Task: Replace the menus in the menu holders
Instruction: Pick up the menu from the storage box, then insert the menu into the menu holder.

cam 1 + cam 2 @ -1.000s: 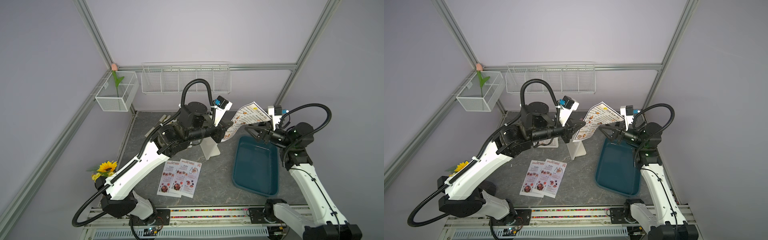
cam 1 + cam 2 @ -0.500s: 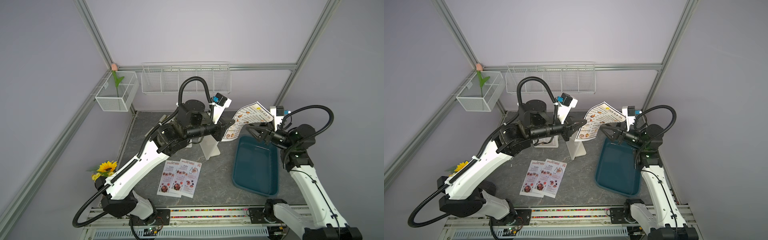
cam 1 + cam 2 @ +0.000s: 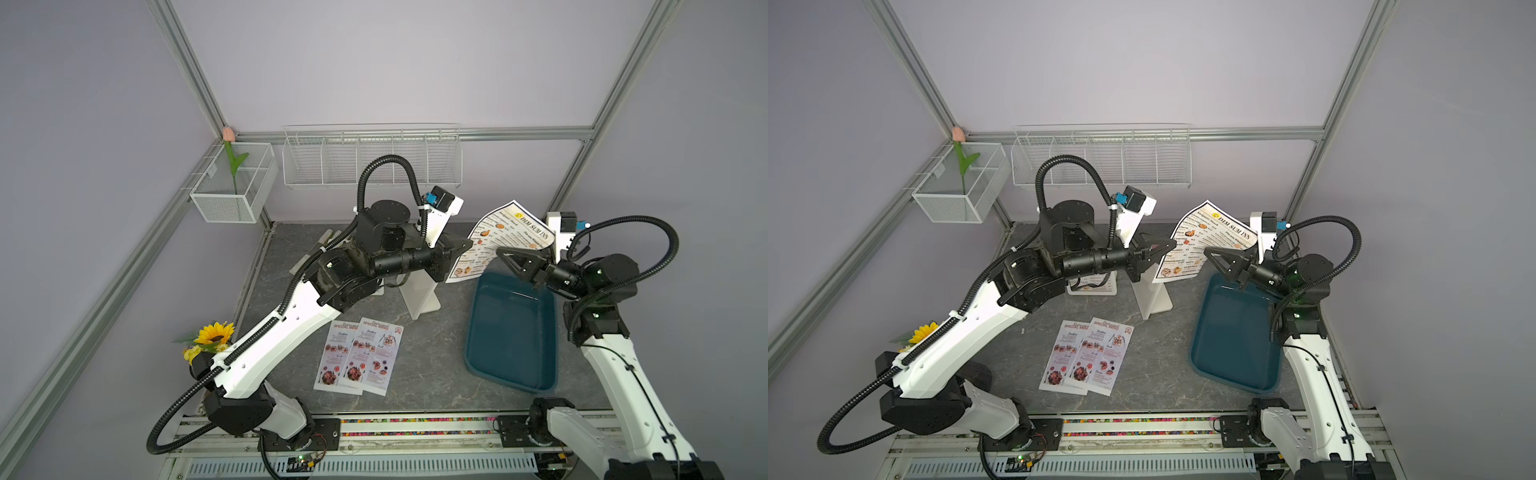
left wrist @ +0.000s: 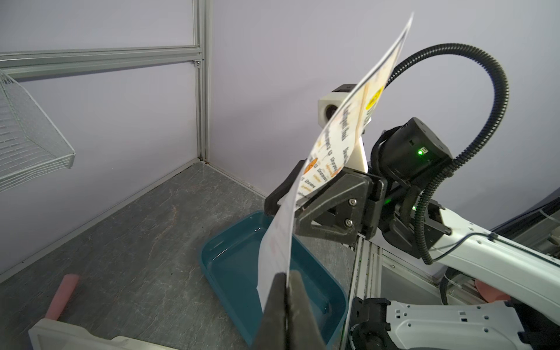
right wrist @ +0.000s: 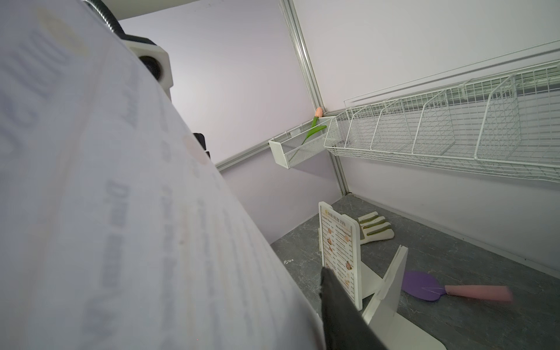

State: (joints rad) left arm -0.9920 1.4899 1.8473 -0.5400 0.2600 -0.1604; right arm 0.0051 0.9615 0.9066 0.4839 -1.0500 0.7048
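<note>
A white "DIM SUM INN" menu (image 3: 505,232) (image 3: 1204,237) hangs in the air over the tray's far end. My left gripper (image 3: 467,245) (image 4: 286,278) is shut on its left side edge. My right gripper (image 3: 500,252) (image 4: 285,209) straddles the sheet's side edge, fingers still apart on either side. In the right wrist view the sheet (image 5: 121,212) hides all but one finger (image 5: 333,303). An empty white menu holder (image 3: 419,295) (image 5: 391,288) stands mid-table. A second holder (image 3: 1092,286) (image 5: 339,248) behind it carries a DIM SUM INN menu. Two pink SPECIAL MENU sheets (image 3: 359,357) lie flat in front.
A dark teal tray (image 3: 513,332) (image 4: 230,257) lies under the right arm. A wire rack (image 3: 372,160) and a small basket with a tulip (image 3: 235,191) hang on the back walls. A glove (image 5: 374,231) and a purple spatula (image 5: 421,285) lie at the back, a sunflower (image 3: 214,334) front left.
My left gripper has carried the menu to the right, and the sheet now sits between the right gripper's fingers. Those fingers have not yet closed on it.
</note>
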